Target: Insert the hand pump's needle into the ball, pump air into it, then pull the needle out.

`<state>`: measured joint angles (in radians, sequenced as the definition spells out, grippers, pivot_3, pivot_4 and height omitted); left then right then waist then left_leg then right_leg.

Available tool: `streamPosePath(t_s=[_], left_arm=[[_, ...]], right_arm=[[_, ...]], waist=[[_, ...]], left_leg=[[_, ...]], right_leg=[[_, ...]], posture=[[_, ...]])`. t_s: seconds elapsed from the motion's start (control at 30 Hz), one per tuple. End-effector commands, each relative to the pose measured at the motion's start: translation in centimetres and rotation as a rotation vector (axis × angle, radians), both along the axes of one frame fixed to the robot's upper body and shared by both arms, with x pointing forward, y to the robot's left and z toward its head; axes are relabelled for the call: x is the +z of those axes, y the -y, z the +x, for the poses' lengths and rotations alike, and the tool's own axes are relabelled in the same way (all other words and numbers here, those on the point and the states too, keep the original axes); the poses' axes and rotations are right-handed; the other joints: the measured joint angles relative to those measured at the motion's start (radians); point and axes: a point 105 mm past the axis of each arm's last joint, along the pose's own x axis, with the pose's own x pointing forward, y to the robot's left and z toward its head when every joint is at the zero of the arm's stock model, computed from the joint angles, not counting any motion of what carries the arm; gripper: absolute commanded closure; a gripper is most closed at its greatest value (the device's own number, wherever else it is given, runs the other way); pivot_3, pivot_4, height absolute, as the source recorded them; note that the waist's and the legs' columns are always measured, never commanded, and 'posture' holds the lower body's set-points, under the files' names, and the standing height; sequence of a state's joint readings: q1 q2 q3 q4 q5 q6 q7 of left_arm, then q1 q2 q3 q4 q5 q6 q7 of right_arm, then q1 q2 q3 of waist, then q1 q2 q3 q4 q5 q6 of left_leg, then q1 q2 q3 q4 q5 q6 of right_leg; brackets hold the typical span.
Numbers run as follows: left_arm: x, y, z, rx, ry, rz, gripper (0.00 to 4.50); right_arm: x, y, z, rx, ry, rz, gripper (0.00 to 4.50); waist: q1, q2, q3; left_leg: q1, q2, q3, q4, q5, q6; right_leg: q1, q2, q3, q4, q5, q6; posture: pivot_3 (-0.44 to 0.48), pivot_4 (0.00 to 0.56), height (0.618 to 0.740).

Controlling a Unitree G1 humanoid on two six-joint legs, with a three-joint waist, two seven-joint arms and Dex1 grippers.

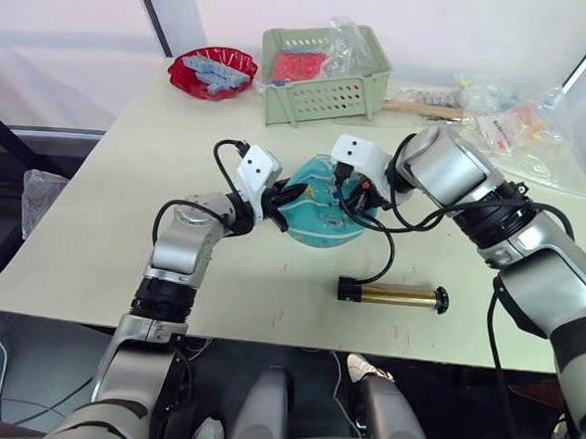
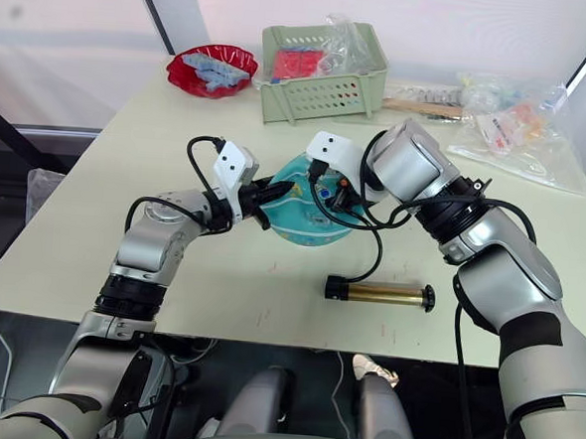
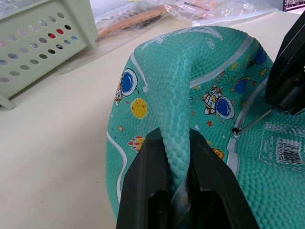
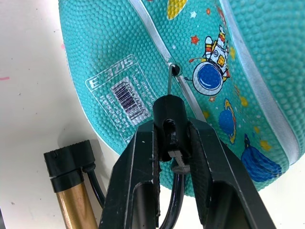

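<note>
The left gripper [image 3: 178, 167] is clamped on a raised fold of the deflated teal rubber ball [image 3: 190, 95]. The right gripper [image 4: 171, 143] pinches the black fitting of the thin metal needle [image 4: 170, 82], tip at the ball's valve hole directly ahead of its fingertips; the brass-gold hand pump [image 1: 393, 294] lies on the table nearby, below the right gripper

Red bowl [image 1: 212, 72]; green basket [image 1: 324, 92]; bags [image 1: 508, 123]

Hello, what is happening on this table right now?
The robot is inflating a limp teal ball. Its left hand pinches a fold of the rubber to steady it. Its right hand grips the black fitting of the needle, whose tip sits at the valve hole beside the white label. The brass hand pump lies on the table nearby, joined by its hose, not yet being pumped.
</note>
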<state>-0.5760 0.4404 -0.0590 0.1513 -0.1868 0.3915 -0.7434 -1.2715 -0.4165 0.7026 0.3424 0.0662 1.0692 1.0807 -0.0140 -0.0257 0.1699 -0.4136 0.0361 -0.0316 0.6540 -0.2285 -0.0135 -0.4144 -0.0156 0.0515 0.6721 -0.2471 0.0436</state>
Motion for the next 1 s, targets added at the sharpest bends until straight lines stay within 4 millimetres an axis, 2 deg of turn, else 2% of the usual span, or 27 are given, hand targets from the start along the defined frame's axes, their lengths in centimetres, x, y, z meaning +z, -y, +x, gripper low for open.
streamPosePath(t_s=[0.03,1.0], left_arm=[[-1.99,0.06,-0.39,-0.001,-0.066,0.028,4.48],[-2.23,-0.19,-0.32,0.007,-0.071,0.031,4.48]], right_arm=[[-0.61,0.75,0.35,-0.033,-0.002,-0.022,4.18],[-1.23,1.74,0.75,-0.062,-0.017,-0.050,4.18]], waist=[[0.000,0.000,0.000],[0.000,0.000,0.000]], left_leg=[[0.000,0.000,0.000,0.000,0.000,0.000],[0.000,0.000,0.000,0.000,0.000,0.000]], right_leg=[[0.000,0.000,0.000,0.000,0.000,0.000],[0.000,0.000,0.000,0.000,0.000,0.000]], posture=[[0.000,0.150,0.736],[0.000,0.150,0.736]])
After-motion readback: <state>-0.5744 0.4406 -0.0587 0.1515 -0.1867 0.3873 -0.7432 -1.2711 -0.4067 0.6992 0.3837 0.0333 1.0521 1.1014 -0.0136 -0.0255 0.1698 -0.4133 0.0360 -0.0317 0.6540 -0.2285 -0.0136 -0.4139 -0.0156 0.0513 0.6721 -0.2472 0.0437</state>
